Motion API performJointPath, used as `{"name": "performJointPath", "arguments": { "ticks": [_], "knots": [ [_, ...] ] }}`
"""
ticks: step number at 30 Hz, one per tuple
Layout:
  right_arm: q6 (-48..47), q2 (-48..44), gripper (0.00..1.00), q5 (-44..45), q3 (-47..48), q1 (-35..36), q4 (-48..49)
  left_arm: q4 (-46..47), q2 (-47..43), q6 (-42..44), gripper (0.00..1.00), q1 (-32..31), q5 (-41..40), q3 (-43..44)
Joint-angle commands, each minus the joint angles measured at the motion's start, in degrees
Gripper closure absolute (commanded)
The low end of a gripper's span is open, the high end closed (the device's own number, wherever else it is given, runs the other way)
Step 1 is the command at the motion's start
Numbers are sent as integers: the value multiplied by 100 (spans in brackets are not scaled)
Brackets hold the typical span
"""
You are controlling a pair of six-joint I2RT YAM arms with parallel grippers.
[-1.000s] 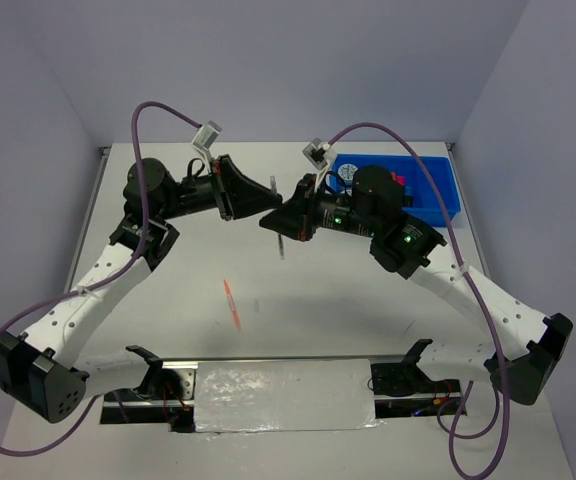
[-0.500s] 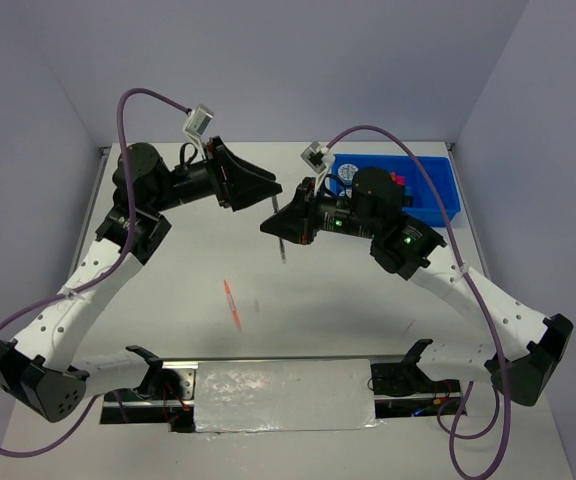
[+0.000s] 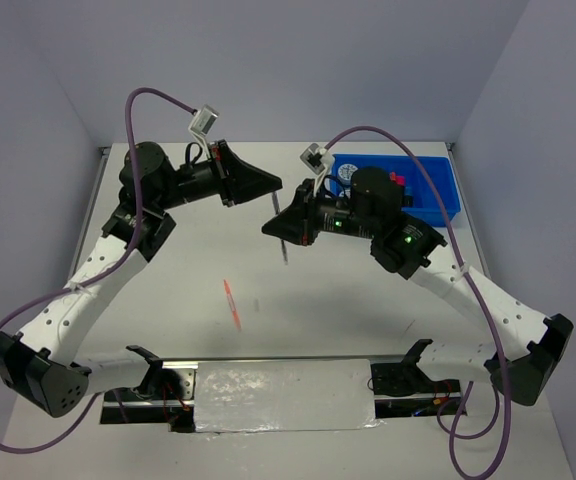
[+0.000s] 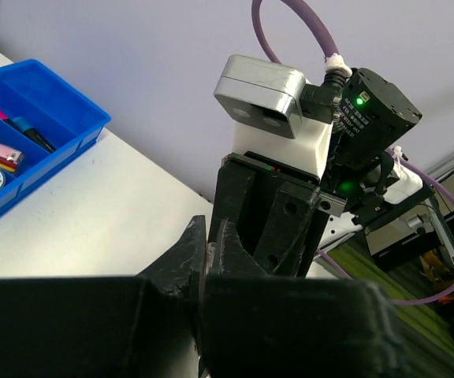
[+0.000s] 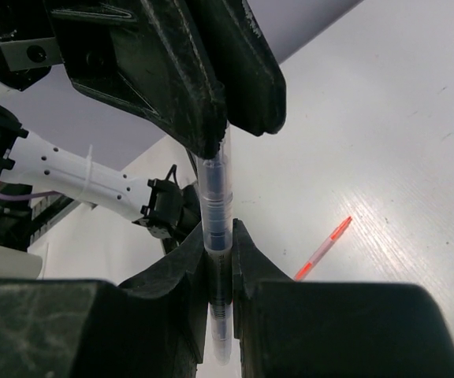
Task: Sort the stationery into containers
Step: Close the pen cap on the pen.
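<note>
Above mid-table, the right gripper [image 5: 218, 236] was clamped on a grey pen [image 5: 215, 193], clear of the surface. The left gripper [image 3: 274, 185] sat at the pen's top end; its grip was not discernible. An orange pen [image 3: 232, 303] lay on the table [image 3: 358, 300] below. The blue tray [image 3: 440, 192] stood rear right, partly hidden by the right arm.

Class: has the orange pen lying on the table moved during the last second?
No. The orange pen keeps the same spot and angle relative to the fixed blue tray.
</note>
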Motion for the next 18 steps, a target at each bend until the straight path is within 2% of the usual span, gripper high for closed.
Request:
{"name": "performJointPath", "arguments": {
  "ticks": [1,6,11,18],
  "knots": [
    [-203,10,100,118,497,-61,129,342,11,-151,100,-28,239,-144],
    [-221,440,100,-189,1261,-667,279,158,-32,-108,100,-265,222,-548],
    [-528,1047,100,-206,2613,-983,-55,246,-226,-221,100,-862,11,-1285],
    [-669,1767,100,-373,3758,-1265,-266,553,-252,-450,100,-1671,-236,-1893]
  ]
}}
